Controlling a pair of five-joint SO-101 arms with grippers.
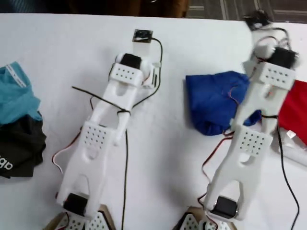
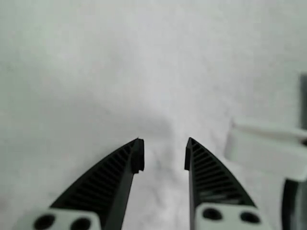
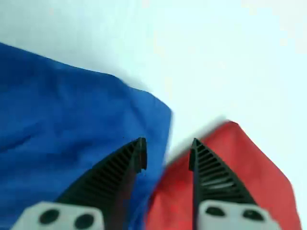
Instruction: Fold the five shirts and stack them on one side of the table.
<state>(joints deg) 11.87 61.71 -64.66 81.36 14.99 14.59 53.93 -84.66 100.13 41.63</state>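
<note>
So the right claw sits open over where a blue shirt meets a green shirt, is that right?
Not quite. The shirt next to the blue shirt is red, not green. The right wrist view shows the right claw open over where the blue shirt meets the red shirt.

Four shirts in view, none folded. Teal shirt (image 1: 17,93): crumpled, at the left edge of the counter (image 1: 172,158), touching the black shirt (image 1: 19,143) nearer the arm bases. The black one is bunched, white print showing. Blue shirt (image 1: 213,103): loose heap, right of centre. Red shirt (image 1: 293,112): at the right edge, just beside the blue.
</note>
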